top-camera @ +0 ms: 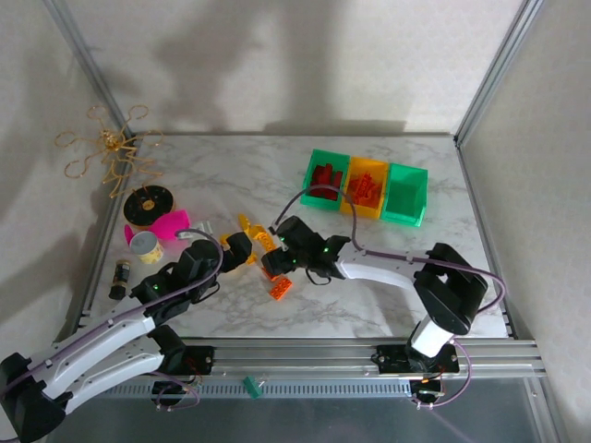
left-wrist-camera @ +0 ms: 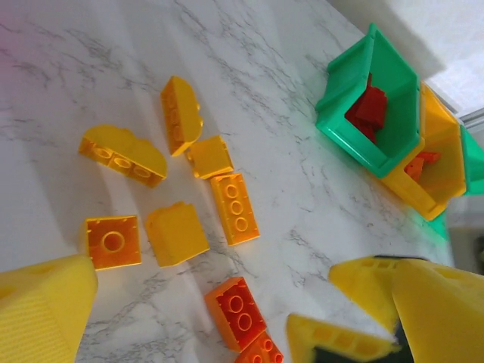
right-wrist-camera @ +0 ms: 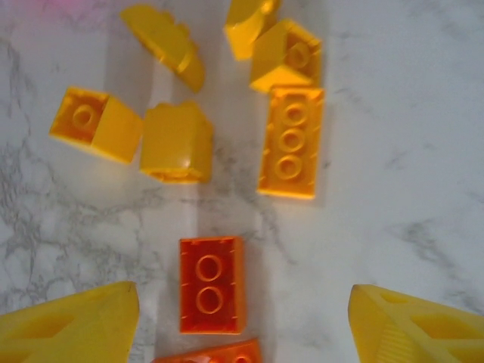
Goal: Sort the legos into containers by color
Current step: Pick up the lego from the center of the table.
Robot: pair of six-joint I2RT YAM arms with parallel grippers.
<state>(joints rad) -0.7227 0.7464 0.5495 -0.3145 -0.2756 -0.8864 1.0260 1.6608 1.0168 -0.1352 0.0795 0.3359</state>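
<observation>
Three joined containers [top-camera: 362, 210] stand far right on the marble desk [top-camera: 388, 268]. The left green one has red legos [top-camera: 325, 175] and the middle one orange legos [top-camera: 367, 187]. At the centre, the left fingers [top-camera: 242, 249] and the right fingers [top-camera: 275, 263] are close together, near yellow legos [top-camera: 251, 228]. One orange brick [top-camera: 280, 288] lies just before them.

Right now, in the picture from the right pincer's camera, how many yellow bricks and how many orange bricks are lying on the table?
Yellow bricks: 6
Orange bricks: 2 (one is cut off by the bottom edge)
Total: 8
</observation>
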